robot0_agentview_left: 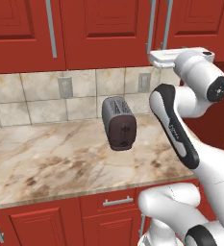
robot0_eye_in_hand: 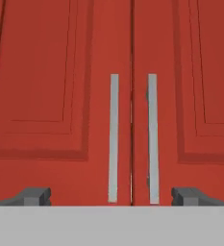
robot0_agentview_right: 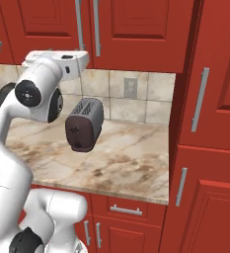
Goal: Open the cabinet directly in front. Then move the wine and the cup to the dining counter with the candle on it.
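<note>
The red upper cabinet [robot0_eye_in_hand: 46,96] is closed; its two panelled doors meet at a centre seam. Two long silver bar handles [robot0_eye_in_hand: 114,137] [robot0_eye_in_hand: 153,137] run side by side on either side of that seam. My gripper [robot0_eye_in_hand: 112,197] is open, pointing straight at the doors, with its fingertips [robot0_eye_in_hand: 34,196] spread wider than both handles and nothing between them. From the base views, my gripper [robot0_agentview_left: 157,57] [robot0_agentview_right: 81,63] hovers in front of the lower part of the cabinet doors, close to the handles [robot0_agentview_left: 152,26] [robot0_agentview_right: 95,27]. The wine and the cup are hidden. The dining counter and the candle are out of view.
A dark grey toaster [robot0_agentview_left: 118,122] [robot0_agentview_right: 84,123] stands on the marbled worktop [robot0_agentview_left: 46,158] below my hand. Beige tiles with wall outlets [robot0_agentview_left: 65,87] back the worktop. A tall red cabinet [robot0_agentview_right: 210,123] closes off the right side. Low red drawers [robot0_agentview_left: 116,202] sit under the worktop.
</note>
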